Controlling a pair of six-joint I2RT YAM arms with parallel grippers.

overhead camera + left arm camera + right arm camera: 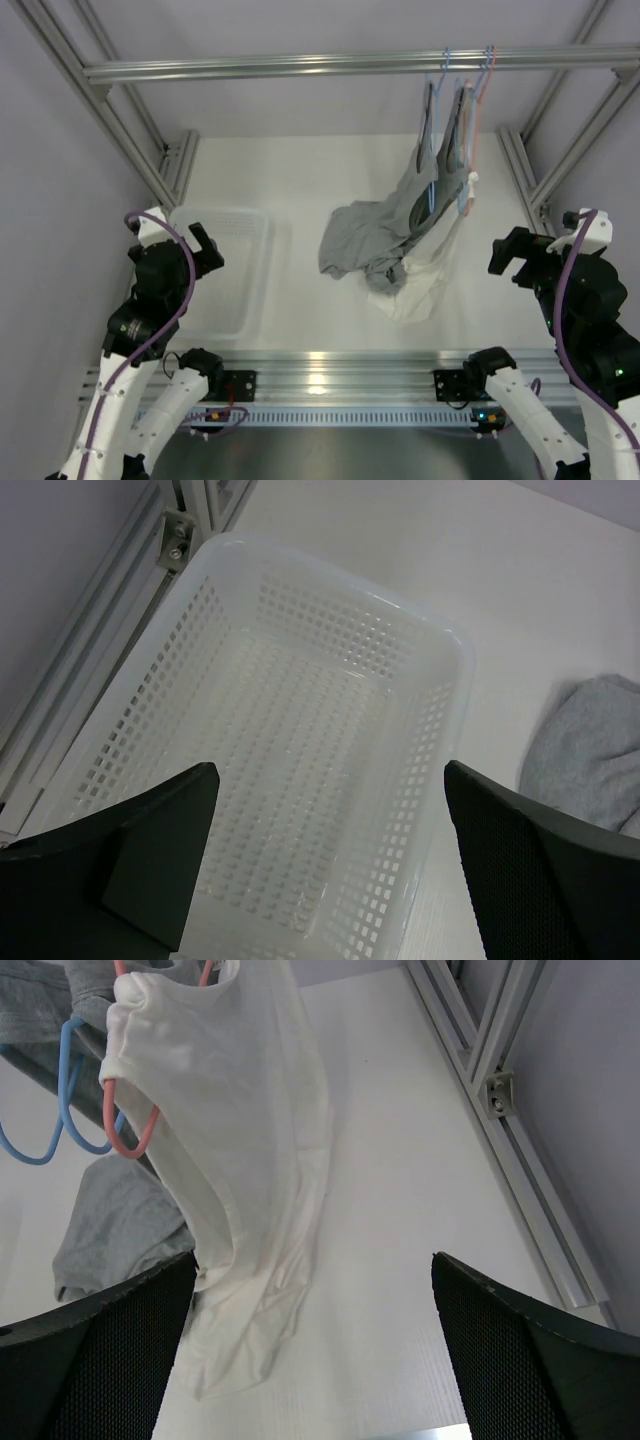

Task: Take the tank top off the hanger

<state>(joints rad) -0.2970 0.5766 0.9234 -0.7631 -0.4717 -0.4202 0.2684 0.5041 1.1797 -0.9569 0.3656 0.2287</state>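
The white tank top (pixel 240 1110) hangs on a pink hanger (pixel 125 1145) from the rail (pixel 300 67) at the back right. Its lower part lies crumpled on the table (pixel 290 170). Just beside it, grey clothes (pixel 375 235) hang on blue hangers (pixel 40 1150) and also reach the table.

I judge the tank top to be light, thin and very soft, so it will stretch and fold in the grip rather than slip. A good place to take hold seems to be the shoulder strap where it passes over the end of the hanger, or the free hem below. The hanger can swing, so the second tool may need to steady it.

The white basket (pixel 460 650) on the left has nothing inside. The left tool (pixel 330 780) stands wide open above the basket. The right tool (pixel 312 1260) is wide open too, near the tank top, and touches nothing.
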